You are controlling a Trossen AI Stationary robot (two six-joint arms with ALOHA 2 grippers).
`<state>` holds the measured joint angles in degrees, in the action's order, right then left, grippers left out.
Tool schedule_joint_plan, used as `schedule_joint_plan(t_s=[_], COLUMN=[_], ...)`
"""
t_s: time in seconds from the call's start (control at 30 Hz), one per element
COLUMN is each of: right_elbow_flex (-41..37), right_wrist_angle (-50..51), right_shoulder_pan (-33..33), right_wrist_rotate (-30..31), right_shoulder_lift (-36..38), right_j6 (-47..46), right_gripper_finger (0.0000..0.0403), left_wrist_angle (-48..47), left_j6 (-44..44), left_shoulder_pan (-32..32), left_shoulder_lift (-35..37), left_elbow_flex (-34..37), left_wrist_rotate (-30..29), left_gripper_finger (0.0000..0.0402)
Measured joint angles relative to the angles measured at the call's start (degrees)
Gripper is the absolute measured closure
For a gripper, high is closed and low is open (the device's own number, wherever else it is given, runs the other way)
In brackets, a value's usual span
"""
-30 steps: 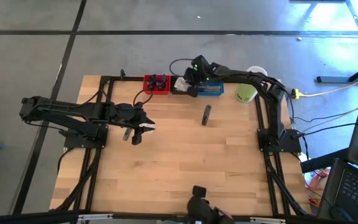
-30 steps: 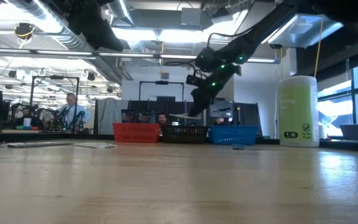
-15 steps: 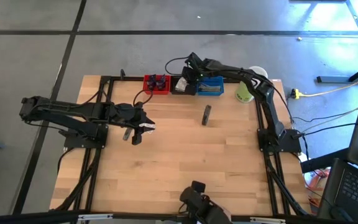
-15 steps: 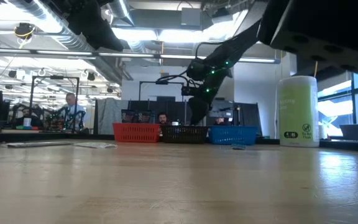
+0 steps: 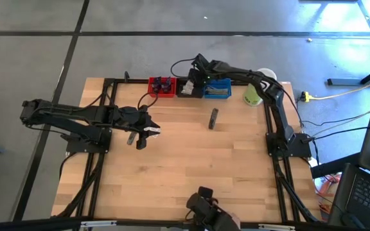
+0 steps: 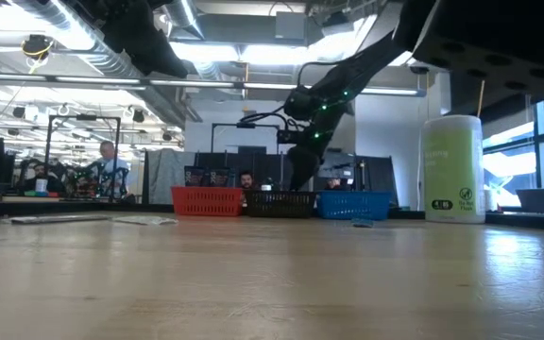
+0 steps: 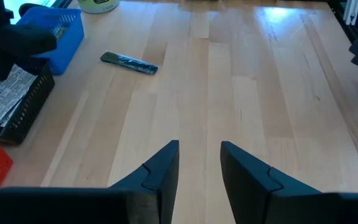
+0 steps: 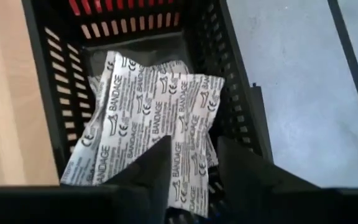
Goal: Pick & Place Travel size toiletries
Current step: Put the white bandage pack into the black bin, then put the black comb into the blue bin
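While the left gripper [image 7: 199, 163] hung over bare wood with its fingers narrowly parted and empty, a dark flat sachet [image 7: 129, 62] lay on the pale wooden table [image 7: 260, 93] well ahead of it. Farther back, the right gripper [image 8: 191, 165] stood parted just above the black slatted plastic bin [image 8: 45, 93], directly over white crinkly bandage packets [image 8: 148, 112] lying inside, gripping none.

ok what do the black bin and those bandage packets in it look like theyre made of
Black bin: looks like rigid moulded plastic, matte, with slotted lattice walls. Bandage packets: probably thin paper or film wrappers, white with printed text, slightly creased and lying loosely overlapped; which of the two can't be told.
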<state>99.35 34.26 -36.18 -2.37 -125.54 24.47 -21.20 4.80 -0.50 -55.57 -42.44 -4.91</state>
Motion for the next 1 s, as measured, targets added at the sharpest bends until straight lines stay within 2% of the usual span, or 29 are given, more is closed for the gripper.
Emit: schedule_joint_plan(t_s=[0.27, 0.47, 0.77, 1.0], right_elbow_flex=[0.0, 0.0, 0.0, 0.0], right_wrist_angle=[0.7, 1.6, 4.8, 13.5], right_shoulder_pan=[0.0, 0.1, 0.7, 2.4], right_wrist_rotate=[0.2, 0.0, -2.7, -3.0], right_shoulder_lift=[1.4, 3.7, 11.5, 18.4], right_j6=[0.0, 0.0, -0.7, -1.4], right_gripper_finger=[0.0191, 0.0174, 0.0223, 0.0293], left_wrist_angle=[0.0, 0.0, 0.0, 0.0], left_j6=[0.0, 0.0, 0.0, 0.0], left_shoulder_pan=[0.0, 0.0, 0.0, 0.0], left_shoulder_lift=[0.0, 0.0, 0.0, 0.0], left_elbow_flex=[0.0, 0.0, 0.0, 0.0], left_wrist_rotate=[0.0, 0.0, 0.0, 0.0], left_gripper_finger=[0.0288, 0.0288, 0.0288, 0.0287])
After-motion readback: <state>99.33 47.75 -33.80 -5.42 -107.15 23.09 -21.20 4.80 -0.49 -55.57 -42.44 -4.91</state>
